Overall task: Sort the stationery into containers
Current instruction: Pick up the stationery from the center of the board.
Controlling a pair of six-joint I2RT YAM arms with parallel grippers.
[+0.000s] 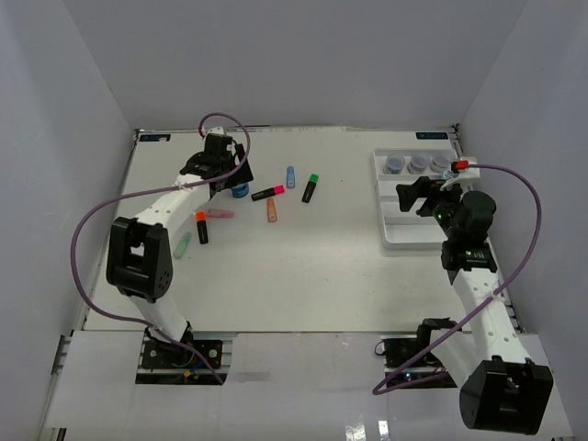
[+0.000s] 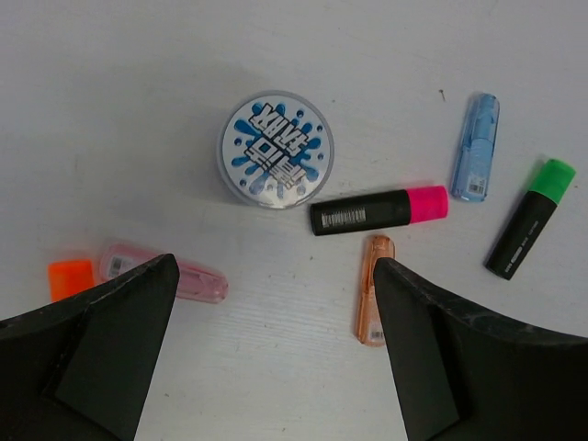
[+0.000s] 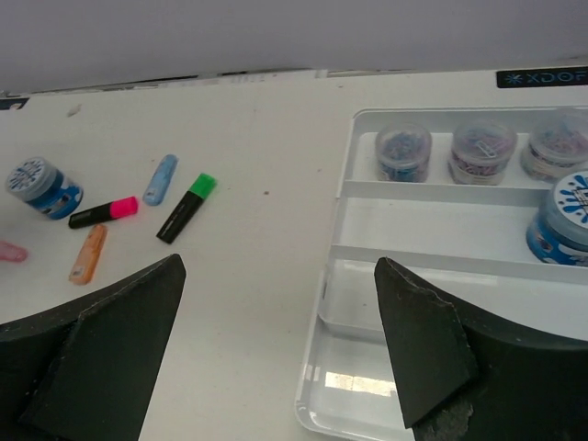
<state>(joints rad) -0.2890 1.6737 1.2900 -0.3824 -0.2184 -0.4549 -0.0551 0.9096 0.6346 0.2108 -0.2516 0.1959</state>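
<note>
Our left fingers (image 2: pixel 138 322) stand wide apart above the worktop (image 2: pixel 110 92), with nothing between them. Ahead of their gap, slightly toward the left finger, a blue-patterned jar (image 2: pixel 276 149) stands upright. A pink-capped black highlighter (image 2: pixel 378 210) lies just beyond the right finger's tip, and a pastel orange highlighter (image 2: pixel 372 289) lies at that tip. Farther out on that side are a pastel blue highlighter (image 2: pixel 475 147) and a green-capped black highlighter (image 2: pixel 531 219). A pastel pink highlighter (image 2: pixel 188 280) and an orange cap (image 2: pixel 71 277) show partly behind the left finger. Our right fingers (image 3: pixel 418 331) are also apart and hold nothing, with the white tray (image 3: pixel 441 191) ahead and partly under them. Three grey-lidded jars (image 3: pixel 481 152) sit in its farthest compartment, and a second blue-patterned jar (image 3: pixel 562 220) sits in the next.
</note>
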